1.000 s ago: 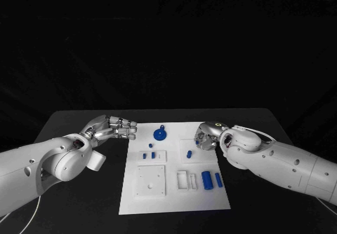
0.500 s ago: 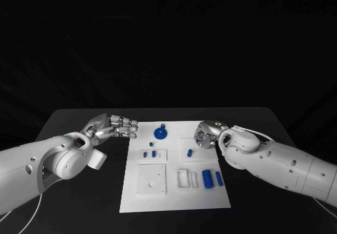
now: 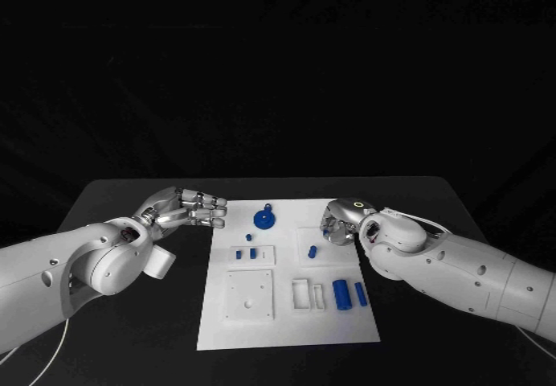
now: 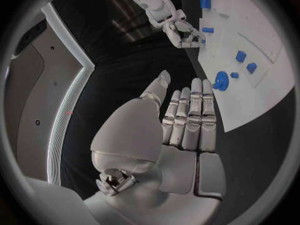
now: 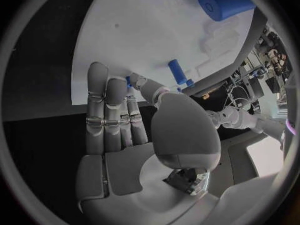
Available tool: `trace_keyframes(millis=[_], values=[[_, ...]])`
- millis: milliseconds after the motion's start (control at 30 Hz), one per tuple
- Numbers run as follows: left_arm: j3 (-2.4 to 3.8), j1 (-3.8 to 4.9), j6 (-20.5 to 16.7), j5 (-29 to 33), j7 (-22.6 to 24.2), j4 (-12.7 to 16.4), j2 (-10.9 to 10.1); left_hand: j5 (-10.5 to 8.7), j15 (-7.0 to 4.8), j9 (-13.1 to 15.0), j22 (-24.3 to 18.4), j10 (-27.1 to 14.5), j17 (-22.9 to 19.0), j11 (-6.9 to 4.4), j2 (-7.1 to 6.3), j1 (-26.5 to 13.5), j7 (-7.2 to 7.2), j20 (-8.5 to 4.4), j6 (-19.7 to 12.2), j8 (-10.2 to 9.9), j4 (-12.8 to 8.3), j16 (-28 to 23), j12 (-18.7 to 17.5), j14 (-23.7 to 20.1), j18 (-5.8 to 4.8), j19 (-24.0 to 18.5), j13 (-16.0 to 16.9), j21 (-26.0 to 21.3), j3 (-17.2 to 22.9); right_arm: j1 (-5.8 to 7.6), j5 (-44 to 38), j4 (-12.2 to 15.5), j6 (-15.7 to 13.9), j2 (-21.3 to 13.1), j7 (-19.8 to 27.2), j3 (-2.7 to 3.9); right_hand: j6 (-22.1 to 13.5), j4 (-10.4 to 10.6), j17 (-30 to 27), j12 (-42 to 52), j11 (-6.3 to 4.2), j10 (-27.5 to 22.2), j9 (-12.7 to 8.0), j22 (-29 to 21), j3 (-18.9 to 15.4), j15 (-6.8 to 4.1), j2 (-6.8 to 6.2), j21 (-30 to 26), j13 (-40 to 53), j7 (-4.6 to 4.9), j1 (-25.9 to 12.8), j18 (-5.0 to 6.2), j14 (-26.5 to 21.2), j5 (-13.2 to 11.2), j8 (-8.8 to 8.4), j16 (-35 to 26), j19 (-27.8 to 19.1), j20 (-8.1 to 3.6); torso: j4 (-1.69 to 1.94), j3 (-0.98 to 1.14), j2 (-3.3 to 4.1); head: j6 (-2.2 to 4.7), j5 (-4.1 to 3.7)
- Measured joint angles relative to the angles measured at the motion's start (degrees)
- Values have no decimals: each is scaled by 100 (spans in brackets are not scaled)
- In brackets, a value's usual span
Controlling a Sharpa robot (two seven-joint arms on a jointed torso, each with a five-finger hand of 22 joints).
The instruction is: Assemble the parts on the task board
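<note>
1. The right hand (image 3: 338, 223) hangs over the task board (image 3: 290, 334), fingers closing around a small blue peg.
2. The left hand (image 3: 186, 211) waits open by the board's left edge.
3. The right hand should grip the small blue peg (image 3: 312, 252) between its fingers.

A lab: black-draped table (image 3: 139, 338) bearing a white task board (image 3: 290, 338)

Black table (image 3: 139, 322) against a dark backdrop, under the white board.
</note>
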Motion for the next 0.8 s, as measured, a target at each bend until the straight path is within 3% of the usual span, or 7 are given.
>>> trace_keyframes(millis=[600,800], values=[[1,0,16,0,-11,-34,30,0,0,0,-38,-40,-1,0,0,0,0,-21,-41,0,-16,0,0,0,0,20,0,0,-16,-4,-406,118,-43,57,-347,-70,165,-35,-14,-16,-60,124,1,210,126,-22,43,-110,20,-41,-44,-6,18,134,-19,-1,1,1,1,8,6,-14,-21],[1,0,21,-3,-15,-64,46,0,0,0,-52,-40,-1,0,0,0,0,-21,-41,0,-15,0,0,0,0,20,0,0,-16,-33,-526,147,-135,67,-510,-79,261,-36,-8,-16,-92,237,0,314,363,-82,22,-110,19,-74,-101,-60,2,400,-23,-1,33,-74,10,6,7,-16,-10]])
